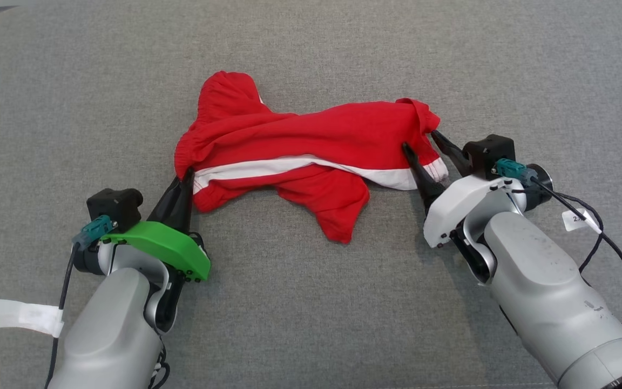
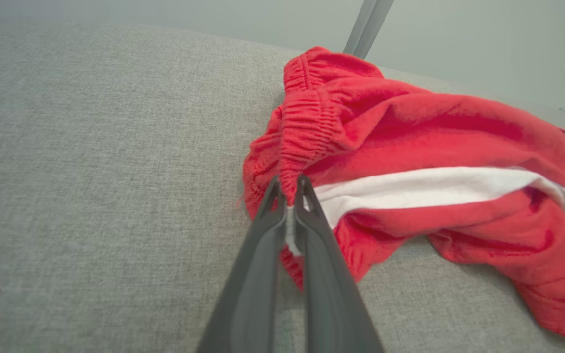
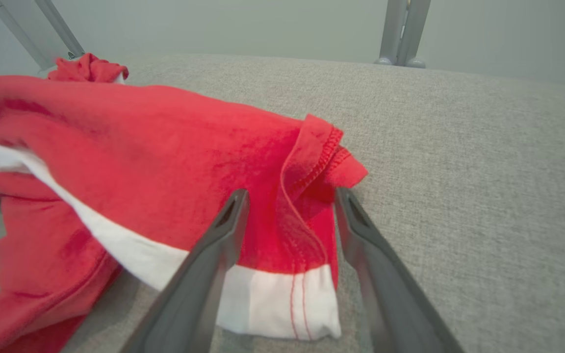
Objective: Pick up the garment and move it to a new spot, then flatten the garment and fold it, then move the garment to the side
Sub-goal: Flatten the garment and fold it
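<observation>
Garment (image 1: 311, 146) is red with a white stripe, and it looks like a pair of shorts, though it is too bunched up to be sure. It lies in the middle of the gray table (image 1: 311, 324), in a long crumpled lump.

The left gripper (image 1: 187, 178) is squeezed tight on the stretchy waist edge. In the left wrist view, red and white cloth is pinched between its two fingers. I think it holds that end so the cloth cannot slide.

The right gripper (image 1: 420, 141) has its fingers wide apart, one on each side of a leg hem. It holds nothing yet. I think it sits there to pinch that end, so both arms can pull the cloth flat.

The long way of it runs across the table. The waist points to the robot's left and the leg hem to its right. One loose leg flops toward the robot.
</observation>
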{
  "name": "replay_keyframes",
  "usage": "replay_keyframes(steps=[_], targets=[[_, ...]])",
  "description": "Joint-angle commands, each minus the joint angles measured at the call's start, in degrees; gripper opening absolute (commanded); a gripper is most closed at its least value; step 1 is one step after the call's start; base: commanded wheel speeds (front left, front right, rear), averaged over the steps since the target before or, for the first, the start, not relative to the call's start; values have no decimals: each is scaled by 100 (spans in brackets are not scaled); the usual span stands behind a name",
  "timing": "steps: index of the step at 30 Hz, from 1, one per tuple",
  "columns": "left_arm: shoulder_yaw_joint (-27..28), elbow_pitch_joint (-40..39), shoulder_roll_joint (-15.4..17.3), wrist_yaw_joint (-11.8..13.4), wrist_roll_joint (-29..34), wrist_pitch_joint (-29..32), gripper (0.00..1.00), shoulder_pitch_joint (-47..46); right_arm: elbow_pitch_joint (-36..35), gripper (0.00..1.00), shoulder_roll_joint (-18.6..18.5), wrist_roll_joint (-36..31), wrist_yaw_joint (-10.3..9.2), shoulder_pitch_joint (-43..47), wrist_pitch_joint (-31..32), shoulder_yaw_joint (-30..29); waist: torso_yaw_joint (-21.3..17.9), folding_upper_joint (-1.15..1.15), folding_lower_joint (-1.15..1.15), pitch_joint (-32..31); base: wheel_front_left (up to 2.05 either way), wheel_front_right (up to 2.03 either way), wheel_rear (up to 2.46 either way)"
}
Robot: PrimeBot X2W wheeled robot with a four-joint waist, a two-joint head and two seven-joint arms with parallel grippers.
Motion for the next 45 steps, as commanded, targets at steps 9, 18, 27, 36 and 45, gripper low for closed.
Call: replay_keyframes(steps=[9, 18, 27, 36, 45], targets=[[-70, -67, 19, -12, -13, 0, 0, -97, 88, 0, 32, 38, -8, -158, -14, -358, 89, 0, 0, 28, 0, 0, 0], [-202, 123, -10, -12, -25, 0, 4, -198, 256, 0, 90, -164, -9, -170, -14, -1380, 33, 0, 0, 72, 0, 0, 0], [-174, 156, -52, -12, 53, 0, 100, -281, 123, 100, 258, -479, -8, -223, -14, -1914, 22, 0, 0, 62, 0, 0, 0], [288, -10, 8, -12, 356, 0, 100, 196, -693, 100, 284, -855, -8, 736, -13, -2227, -151, 0, 0, -299, 0, 0, 0], [1004, -343, -223, 11, 980, 1, 100, 1056, -1352, 100, 381, -919, -8, 1703, -14, -2218, -269, 0, 0, -808, 0, 0, 0]])
